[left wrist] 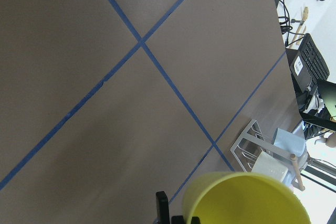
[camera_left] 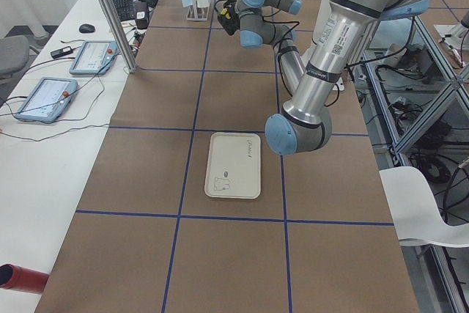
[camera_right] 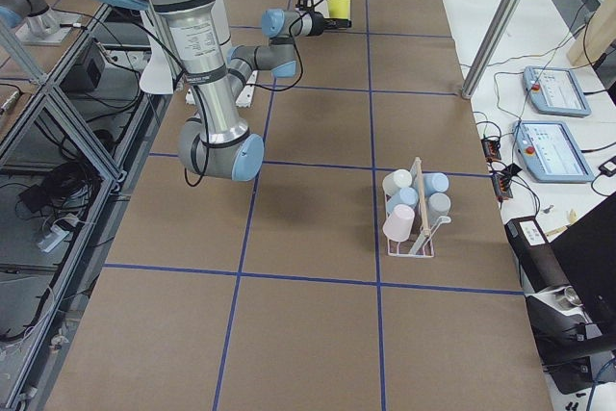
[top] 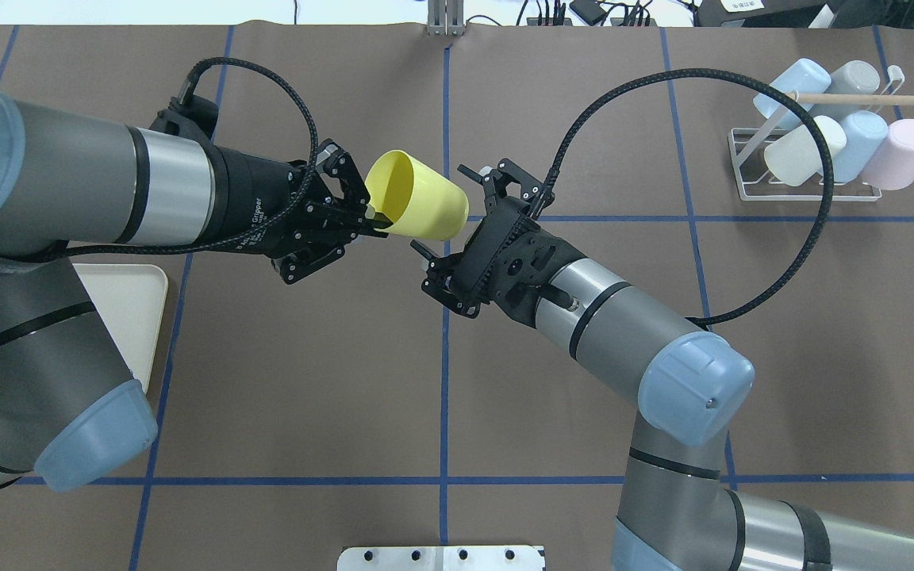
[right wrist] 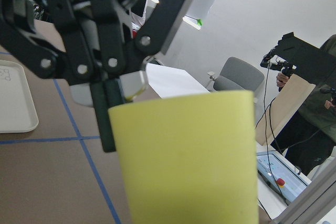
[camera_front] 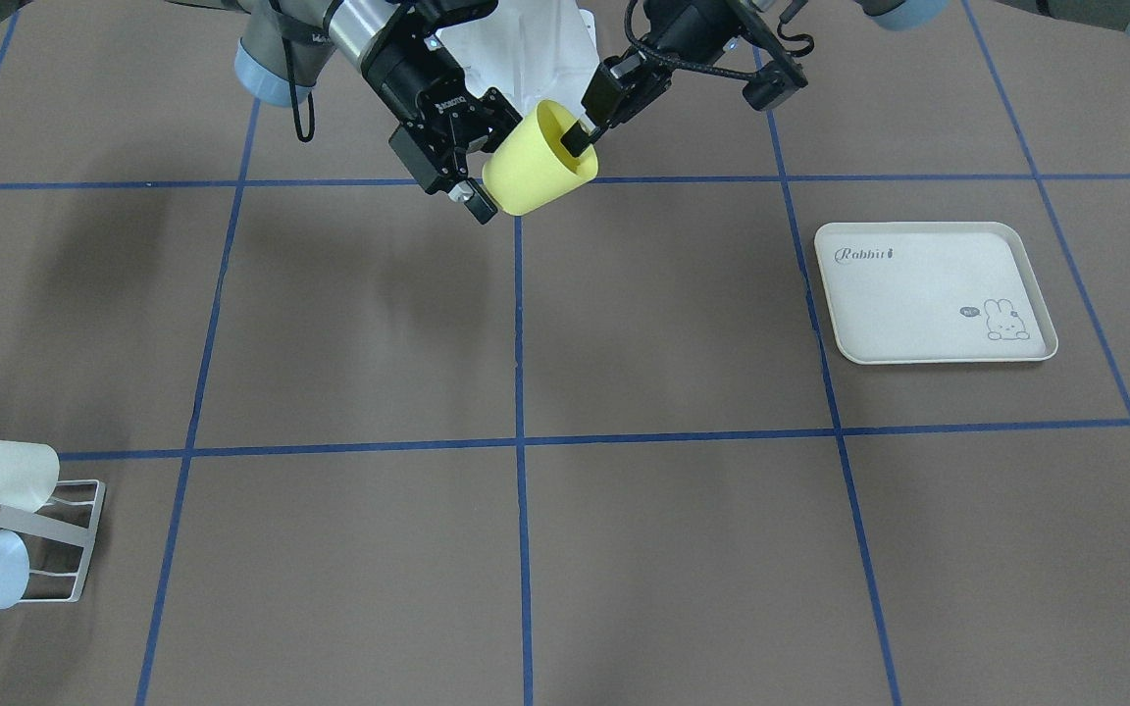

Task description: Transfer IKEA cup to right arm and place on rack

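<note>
1. Cup (top: 417, 198), yellow plastic. Held in the air above the table (camera_front: 673, 324), lying on its side. Mouth turned toward the left gripper (top: 374, 216), base toward the right gripper (camera_front: 492, 152).
2. Left gripper. Narrow, pinched on the cup's rim, one finger inside the mouth and one against the outer wall. Sole visible support of the cup.
3. Right gripper, wide black type. Spread wide, fingers flanking the base end of the cup, palm just beside the base. Contact between fingers and cup wall not discernible.
4. Rack (top: 745, 162), white wire. Well apart from the right gripper, out on its arm's side near the far table corner. Wooden dowel (top: 869, 99) across the top. Stored cups (top: 802, 151) on the prongs: two pale blue, one grey, one white, one pink.
5. Tray (camera_front: 928, 294), cream, rabbit print. Flat on the table, well apart from the left gripper, on that arm's side.
6. Table, brown surface with a blue tape grid. Below both grippers, with a grid line crossing roughly under the cup.
</note>
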Available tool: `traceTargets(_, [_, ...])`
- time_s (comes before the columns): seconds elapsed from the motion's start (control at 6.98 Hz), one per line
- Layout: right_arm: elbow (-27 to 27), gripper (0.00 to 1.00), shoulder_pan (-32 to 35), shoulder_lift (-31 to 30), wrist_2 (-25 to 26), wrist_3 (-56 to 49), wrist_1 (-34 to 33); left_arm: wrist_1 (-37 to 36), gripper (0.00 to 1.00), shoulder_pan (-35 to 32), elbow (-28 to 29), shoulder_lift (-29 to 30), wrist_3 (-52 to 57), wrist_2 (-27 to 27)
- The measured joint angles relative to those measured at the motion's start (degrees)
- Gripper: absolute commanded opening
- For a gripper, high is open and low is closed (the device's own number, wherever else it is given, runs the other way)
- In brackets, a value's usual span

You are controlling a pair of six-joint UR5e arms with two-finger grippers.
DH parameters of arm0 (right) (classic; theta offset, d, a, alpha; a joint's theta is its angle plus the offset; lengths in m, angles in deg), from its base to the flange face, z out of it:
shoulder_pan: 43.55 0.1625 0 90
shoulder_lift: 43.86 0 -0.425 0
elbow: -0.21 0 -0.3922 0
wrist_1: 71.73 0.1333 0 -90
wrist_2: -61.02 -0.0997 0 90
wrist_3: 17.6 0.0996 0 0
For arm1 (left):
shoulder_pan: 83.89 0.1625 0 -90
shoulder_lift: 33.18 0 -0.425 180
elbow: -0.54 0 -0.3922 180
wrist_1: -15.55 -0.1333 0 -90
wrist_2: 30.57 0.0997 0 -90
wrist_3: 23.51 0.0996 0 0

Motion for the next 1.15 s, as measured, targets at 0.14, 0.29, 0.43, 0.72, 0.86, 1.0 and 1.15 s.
traceTargets(0.14, [0.08,0.91,-0.22,0.02,0.03,-0.16,0.12,0.00,0.00,0.03,-0.04,-0.01,0.07,0.00])
traceTargets(0.29, [0.25,0.84,-0.36,0.03,0.04,-0.22,0.19,0.00,0.00,0.11,-0.06,-0.05,0.10,0.00])
traceTargets(0.43, [0.47,0.81,-0.49,0.03,0.02,-0.24,0.22,0.00,0.00,0.25,-0.06,-0.08,0.11,0.00])
traceTargets(0.72, [0.82,0.72,-0.75,0.02,-0.02,-0.25,0.24,-0.01,0.00,0.41,-0.10,-0.15,0.20,0.03])
traceTargets(0.86, [0.91,0.63,-0.84,0.02,-0.03,-0.25,0.24,-0.01,0.00,0.42,-0.16,-0.19,0.33,0.01])
traceTargets(1.0, [0.94,0.54,-0.84,0.02,-0.01,-0.27,0.23,-0.01,0.00,0.42,-0.20,-0.19,0.50,0.00])
traceTargets(1.15, [0.97,0.53,-0.78,0.02,0.00,-0.51,0.25,0.01,0.14,0.39,-0.28,-0.15,0.69,0.01])
